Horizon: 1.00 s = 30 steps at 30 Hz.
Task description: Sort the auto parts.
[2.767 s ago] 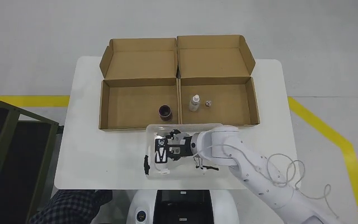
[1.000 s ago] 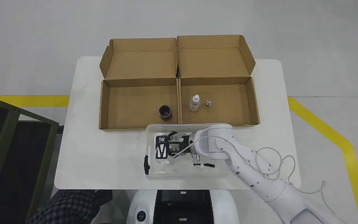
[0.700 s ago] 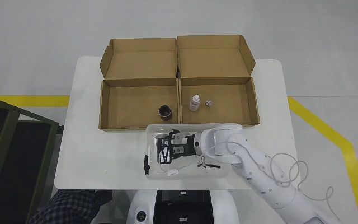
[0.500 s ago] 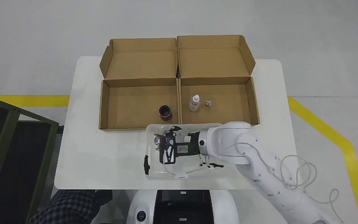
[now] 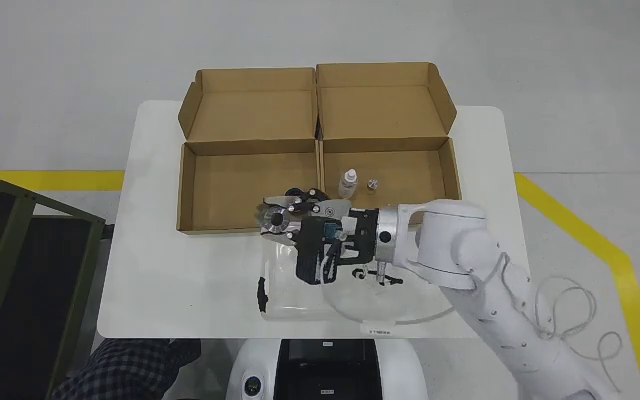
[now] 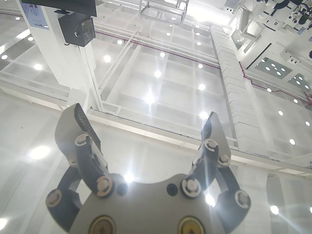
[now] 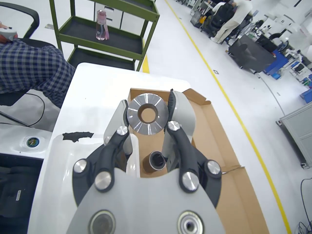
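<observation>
My right gripper [image 7: 148,104] is shut on a silver disc [image 7: 136,120] with a centre hole, its edges pinched between the two fingers. In the top view the right gripper [image 5: 281,213] holds this disc [image 5: 272,218] above the front wall of the left cardboard box [image 5: 215,185], just beyond the clear plastic bin [image 5: 290,300]. A dark ring-shaped sleeve [image 7: 157,161] stands in that box right under the gripper. My left gripper [image 6: 146,127] is open with nothing in it and points up at the ceiling.
The right cardboard box [image 5: 420,185] holds a small white bottle [image 5: 347,182] and a small metal part [image 5: 372,183]. A black piece [image 5: 262,292] hangs on the bin's left rim. Both box lids [image 5: 320,100] stand open at the back.
The right gripper was down inside the clear bin; it has risen out with the silver disc and moved back and left to the left box's front wall.
</observation>
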### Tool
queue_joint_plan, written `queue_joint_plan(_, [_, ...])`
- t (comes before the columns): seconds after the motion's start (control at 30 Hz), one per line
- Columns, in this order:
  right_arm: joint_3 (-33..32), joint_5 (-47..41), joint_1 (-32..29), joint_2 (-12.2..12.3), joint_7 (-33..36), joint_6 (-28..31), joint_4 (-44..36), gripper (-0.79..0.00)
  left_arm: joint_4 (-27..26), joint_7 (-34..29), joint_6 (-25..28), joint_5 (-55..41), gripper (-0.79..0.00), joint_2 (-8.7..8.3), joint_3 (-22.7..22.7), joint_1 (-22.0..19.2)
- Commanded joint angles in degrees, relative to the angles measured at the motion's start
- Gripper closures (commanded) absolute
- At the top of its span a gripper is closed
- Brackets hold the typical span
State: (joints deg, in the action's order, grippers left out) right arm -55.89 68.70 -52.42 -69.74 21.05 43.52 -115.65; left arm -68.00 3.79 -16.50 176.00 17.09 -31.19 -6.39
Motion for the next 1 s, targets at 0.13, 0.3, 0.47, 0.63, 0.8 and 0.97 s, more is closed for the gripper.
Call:
queue_joint_plan(0.13, [-3.0, -0.1, 0.7, 0.1, -3.3, -1.6, -1.6, 0.000, 0.0, 0.0, 0.0, 0.0, -0.785, 0.00, 0.0, 0.0])
queue_joint_plan(0.3, [-5.3, -0.6, 0.7, 0.3, -5.5, -2.3, -1.9, 0.000, 0.0, 0.0, 0.0, 0.0, -0.785, 0.00, 0.0, 0.0])
queue_joint_plan(0.47, [-7.8, -1.4, 0.2, 0.5, -9.0, -3.2, -1.7, 0.000, 0.0, 0.0, 0.0, 0.0, -0.785, 0.00, 0.0, 0.0])
queue_joint_plan(0.63, [-9.0, -0.6, -0.5, 0.6, -12.5, -2.7, -1.4, 0.000, 0.0, 0.0, 0.0, 0.0, -0.785, 0.00, 0.0, 0.0])
queue_joint_plan(0.8, [-9.6, -0.5, -0.9, 0.7, -15.2, -2.7, -0.9, 0.000, 0.0, 0.0, 0.0, 0.0, -0.785, 0.00, 0.0, 0.0])
queue_joint_plan(0.97, [-10.1, -0.5, -1.2, 0.8, -16.2, -2.5, -0.9, 0.000, 0.0, 0.0, 0.0, 0.0, -0.785, 0.00, 0.0, 0.0])
